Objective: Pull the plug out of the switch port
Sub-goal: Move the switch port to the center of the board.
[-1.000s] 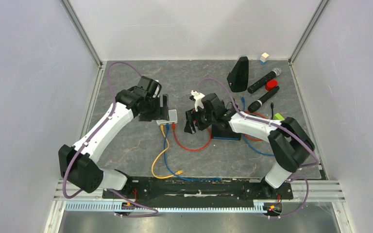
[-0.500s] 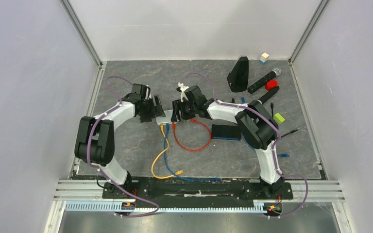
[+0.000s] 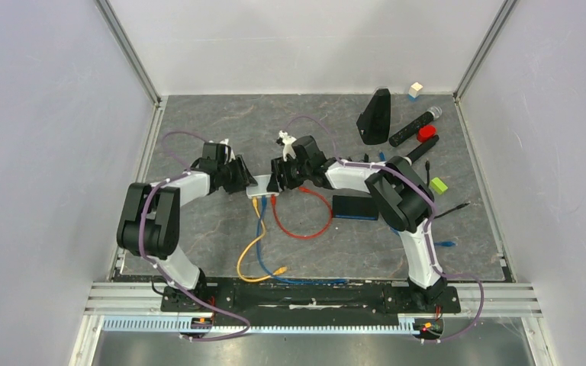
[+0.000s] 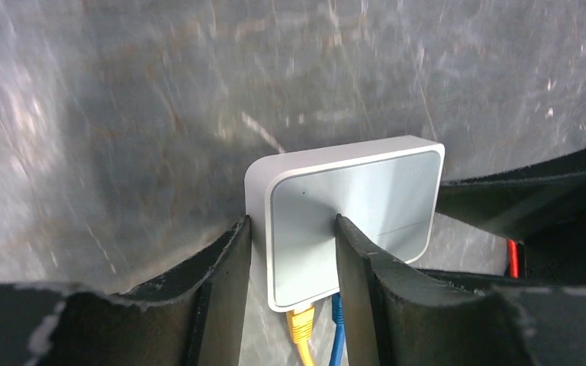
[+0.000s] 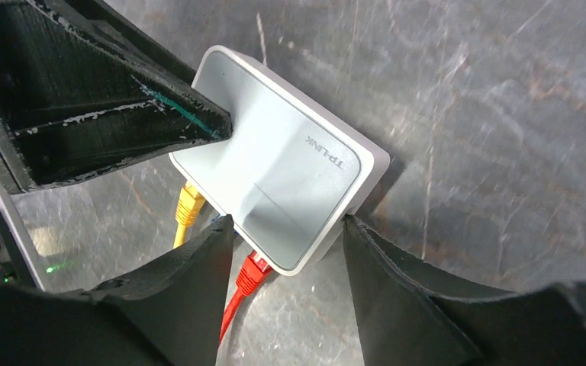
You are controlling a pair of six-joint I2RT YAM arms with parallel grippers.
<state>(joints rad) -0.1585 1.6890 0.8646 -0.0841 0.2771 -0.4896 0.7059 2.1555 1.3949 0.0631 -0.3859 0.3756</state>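
Closest to me, the yellow cable (image 3: 249,248) and blue cable (image 3: 305,280) trail across the desk (image 3: 198,130) toward the arm bases, and the red cable (image 3: 299,235) loops off to the right. All three run up to the near side of the switch (image 4: 366,206), which lies flat around mid-desk. The yellow plug (image 4: 300,326) is on the left, the blue plug (image 4: 336,309) is just beside it, and the red plug (image 5: 252,272) is nearer the right corner, all seated in their ports. My left tool (image 4: 291,221) hangs over the switch's left end, jaws partway apart and clamped on nothing. One finger (image 4: 221,290) sits just off the left edge and the other is over the top face; can't tell if it touches. My right tool (image 5: 288,221) is over the near right corner, jaws apart too. The red plug shows in the gap between its fingers (image 5: 191,290), not pinched. To the right are a dark box (image 3: 355,207) and a green block (image 3: 438,184). Farther back are two microphones (image 3: 413,126), a red cap (image 3: 426,133), a black wedge (image 3: 375,116) and a white cube (image 3: 416,90).
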